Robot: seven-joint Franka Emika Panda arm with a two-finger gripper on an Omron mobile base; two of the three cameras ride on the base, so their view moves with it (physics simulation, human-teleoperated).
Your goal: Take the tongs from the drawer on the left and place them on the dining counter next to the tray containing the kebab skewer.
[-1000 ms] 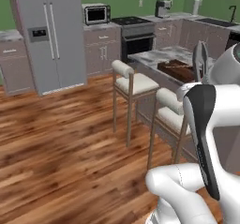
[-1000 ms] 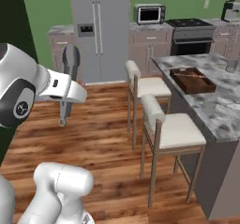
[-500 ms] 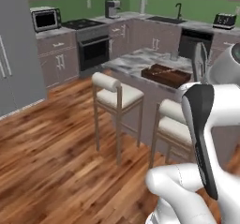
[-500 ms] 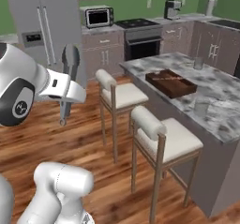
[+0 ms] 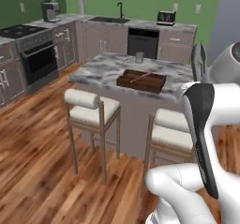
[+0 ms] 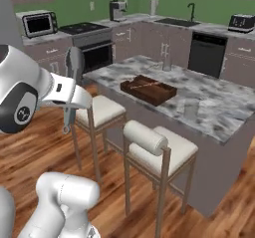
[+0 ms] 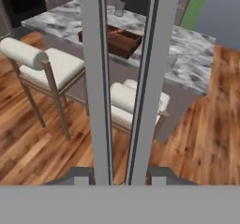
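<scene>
- The gripper (image 7: 120, 178) is closed tight on the tongs (image 7: 124, 78), with one dark finger tip on each side of them.
- In the hand view the two long grey arms of the tongs rise straight up from between the finger tips to the top edge.
- In the right base view the tongs (image 6: 73, 85) stand nearly upright in the gripper (image 6: 69, 96), up in the air over the wood floor (image 6: 45, 147).
- Past the tongs stand two stools (image 6: 152, 150) with cream seats, pushed up to the dining counter (image 6: 219, 113).
- The tray (image 6: 148, 89) sits on the marble top, well apart from the tongs.
- A thin skewer (image 5: 140, 77) lies in the tray (image 5: 141, 81).
- A small grey cup (image 5: 139, 57) stands on the counter beyond the tray.
</scene>
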